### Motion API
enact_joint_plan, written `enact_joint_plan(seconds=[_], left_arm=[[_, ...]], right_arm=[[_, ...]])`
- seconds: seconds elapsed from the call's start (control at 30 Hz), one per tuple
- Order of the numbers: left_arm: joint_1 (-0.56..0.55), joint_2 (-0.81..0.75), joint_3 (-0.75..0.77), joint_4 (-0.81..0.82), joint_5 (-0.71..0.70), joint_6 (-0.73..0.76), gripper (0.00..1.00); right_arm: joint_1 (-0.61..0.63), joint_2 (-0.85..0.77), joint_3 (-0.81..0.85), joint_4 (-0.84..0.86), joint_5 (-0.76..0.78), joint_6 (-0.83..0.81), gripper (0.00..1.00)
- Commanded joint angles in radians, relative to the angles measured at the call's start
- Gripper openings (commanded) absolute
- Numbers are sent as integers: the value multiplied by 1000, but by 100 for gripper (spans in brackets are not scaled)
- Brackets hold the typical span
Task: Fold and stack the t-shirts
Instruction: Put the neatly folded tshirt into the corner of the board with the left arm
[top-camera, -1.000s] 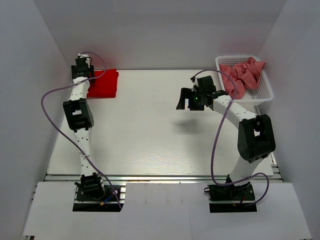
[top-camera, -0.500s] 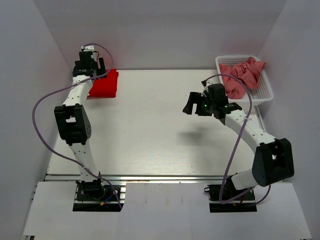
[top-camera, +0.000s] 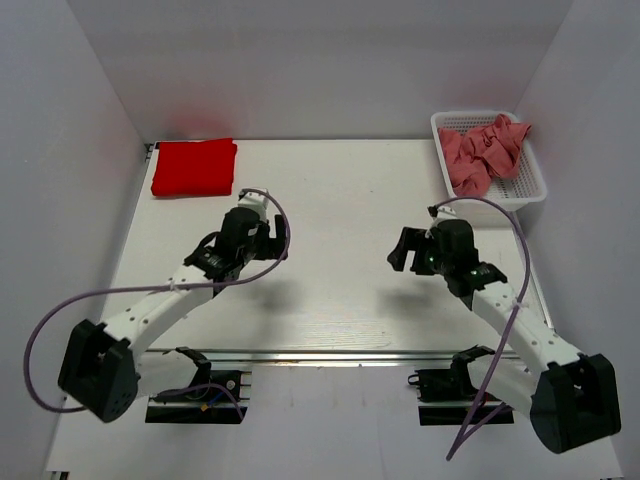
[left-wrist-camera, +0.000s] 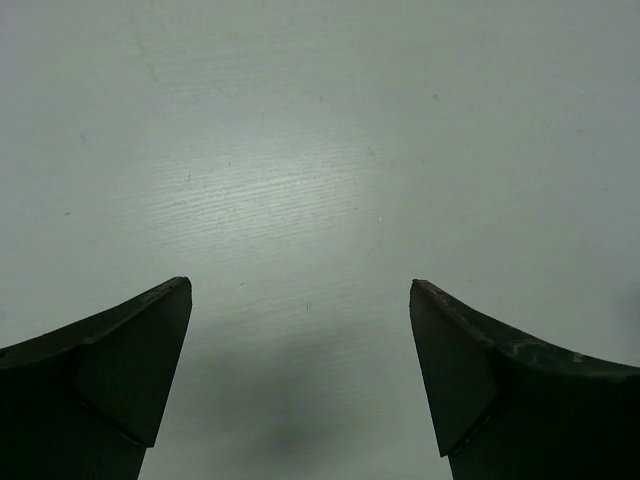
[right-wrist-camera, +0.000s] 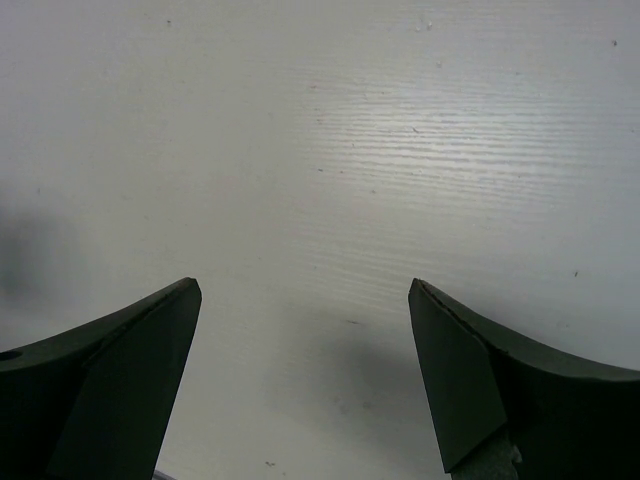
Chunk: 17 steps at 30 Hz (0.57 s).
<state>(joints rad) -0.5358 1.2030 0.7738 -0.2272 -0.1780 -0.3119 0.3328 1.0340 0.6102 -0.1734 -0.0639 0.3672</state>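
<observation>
The white tabletop (top-camera: 330, 190) is the biggest thing in front of me, and I place everything else by it. At its far right corner sits a white mesh basket (top-camera: 533, 170). Inside it lie the salmon pink t-shirts (top-camera: 480, 152), crumpled in a loose heap that rises above the rim. At the tabletop's far left corner lies the red t-shirt (top-camera: 194, 168), folded into a flat rectangle and touching nothing else.

My left arm (top-camera: 150, 315) reaches in low from the tabletop's near left edge, and my right arm (top-camera: 510, 320) from its near right edge. My left fingers (left-wrist-camera: 110, 370) hang over the middle of the tabletop, left of centre. They are spread wide, and only bare tabletop shows between them. My right fingers (right-wrist-camera: 110, 380) hang right of centre, likewise wide apart over bare tabletop, gripping nothing.
</observation>
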Motion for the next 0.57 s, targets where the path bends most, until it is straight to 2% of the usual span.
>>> enact_joint_plan(seconds=[0.0,0.23,0.43,0.53], left_arm=[[-30,-100,5,-27,-129,-42,100],[-61,-190,-31,-40,-173,-42,100],[-81,-200,-61,-40,-204,-52,100],[-81,-200,-61,-31,-195,-52,100]], right_arm=[[-6,-57,-47,63,42,18,90],[-6,-118,-67,98,-13,32,90],[-3,-91,-50,83,-50,21,90],[-5,-98,-70,132,-86,12,90]])
